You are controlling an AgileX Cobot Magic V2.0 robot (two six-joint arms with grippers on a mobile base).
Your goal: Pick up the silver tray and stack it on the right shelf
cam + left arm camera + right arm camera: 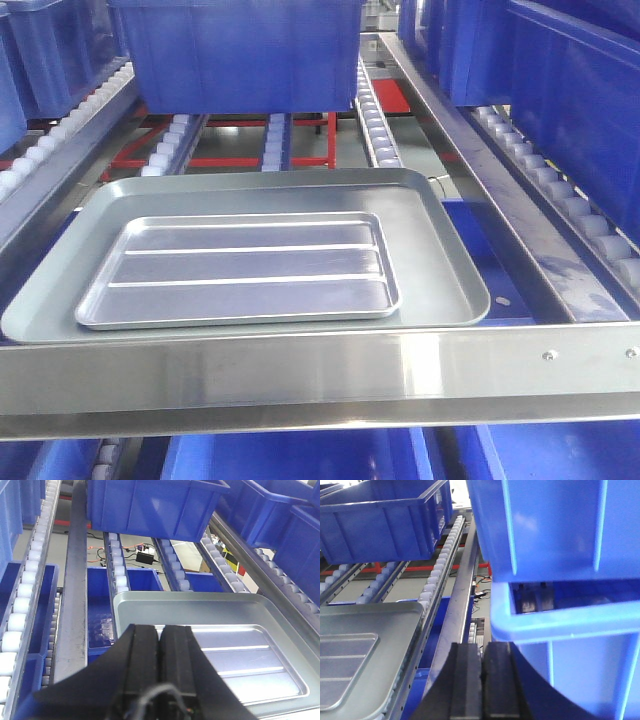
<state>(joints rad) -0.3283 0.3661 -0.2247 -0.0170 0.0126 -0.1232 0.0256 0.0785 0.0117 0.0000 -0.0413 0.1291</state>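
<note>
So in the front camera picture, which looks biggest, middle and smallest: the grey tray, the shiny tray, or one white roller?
1. The grey tray, biggest.
2. The silver tray, lying inside it, so clearly smaller.
3. One white roller, smallest, though it sits farther from the camera.

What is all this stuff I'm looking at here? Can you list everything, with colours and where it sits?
silver tray: one, shiny metal with two raised ridges, lying inside the bigger tray
larger tray: one, dull grey, resting on the roller tracks behind the front rail
front rail: one, shiny steel with small rivets at its right end, across the near edge of the rack
roller tracks: several rows of pale rollers, running away from the rail
red framing: red bars under the rollers, behind the trays
blue bins: several, blue plastic, on the rollers behind the trays, at both sides and on the level below
left gripper: one, black, jaws shut, above the trays' near left edge
right gripper: one, black, jaws shut, right of the trays beside a blue bin
</note>
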